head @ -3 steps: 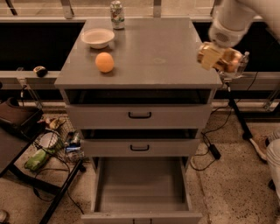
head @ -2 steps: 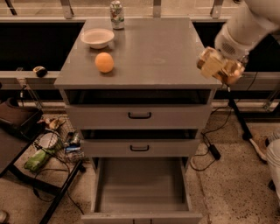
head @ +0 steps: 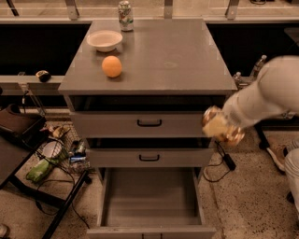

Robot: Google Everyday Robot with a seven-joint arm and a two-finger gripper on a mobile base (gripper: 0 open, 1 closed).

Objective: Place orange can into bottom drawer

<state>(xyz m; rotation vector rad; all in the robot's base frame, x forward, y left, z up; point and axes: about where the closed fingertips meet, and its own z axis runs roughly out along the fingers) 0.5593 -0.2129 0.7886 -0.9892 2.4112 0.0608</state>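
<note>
A grey three-drawer cabinet. A white arm reaches in from the right, its end effector (head: 225, 130) grasping the orange can (head: 214, 124) in mid-air, blurred, in front of the cabinet's right edge, level with the two upper drawers. Below, the bottom drawer (head: 149, 205) stands pulled open toward the near side. On the counter (head: 177, 56), far left, sit a bowl (head: 104, 40), an orange (head: 112, 66) and a green can (head: 125, 9).

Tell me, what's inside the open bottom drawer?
Only bare grey floor shows inside the bottom drawer. Its back part is hidden under the drawer above. The gripper holds the orange can higher up, at the right.
</note>
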